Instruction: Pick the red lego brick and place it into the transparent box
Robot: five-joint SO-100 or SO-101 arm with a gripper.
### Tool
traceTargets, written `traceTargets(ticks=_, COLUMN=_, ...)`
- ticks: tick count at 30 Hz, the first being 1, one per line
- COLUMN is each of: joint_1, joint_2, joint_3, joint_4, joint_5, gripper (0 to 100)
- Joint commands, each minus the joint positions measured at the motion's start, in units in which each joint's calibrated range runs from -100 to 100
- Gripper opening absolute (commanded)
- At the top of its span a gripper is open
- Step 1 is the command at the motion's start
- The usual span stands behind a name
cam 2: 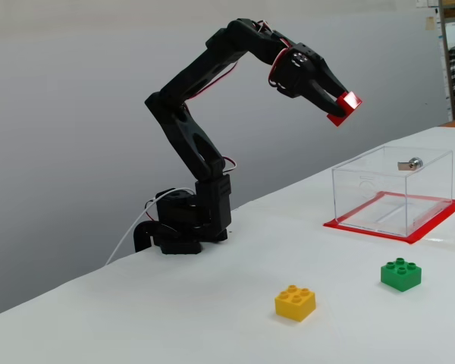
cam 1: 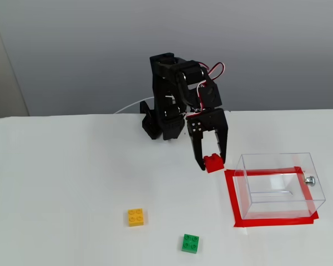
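Observation:
My gripper (cam 1: 212,162) (cam 2: 341,108) is shut on the red lego brick (cam 1: 213,164) (cam 2: 345,108) and holds it high above the table. In one fixed view the brick hangs just to the left of the transparent box (cam 1: 277,185) (cam 2: 393,190), in the other it shows above the box's left end, well above its rim and not over its opening. The box is clear, stands on a red tape rectangle (cam 1: 233,201) (cam 2: 409,233), and has a small silver knob (cam 1: 309,179) (cam 2: 413,163) on one wall. Nothing lies inside it.
A yellow brick (cam 1: 136,217) (cam 2: 296,302) and a green brick (cam 1: 190,243) (cam 2: 401,274) lie on the white table (cam 1: 55,183) near its front. The arm's black base (cam 1: 161,124) (cam 2: 182,224) stands at the back by a grey wall.

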Motion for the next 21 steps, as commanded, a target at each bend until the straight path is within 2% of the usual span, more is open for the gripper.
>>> traceTargets(ticks=1, joint_1=-6.6, joint_2=-1.0, joint_3=-2.3, joint_4=-0.5, joint_5=0.3, gripper=3)
traceTargets(ticks=8, joint_1=-18.5, joint_2=5.4, joint_3=-7.5, joint_4=0.3, joint_5=0.3, gripper=3)
traceTargets(ticks=21, joint_1=-30.2, joint_2=24.8, joint_3=-21.9, joint_4=0.3, joint_5=0.3, gripper=2)
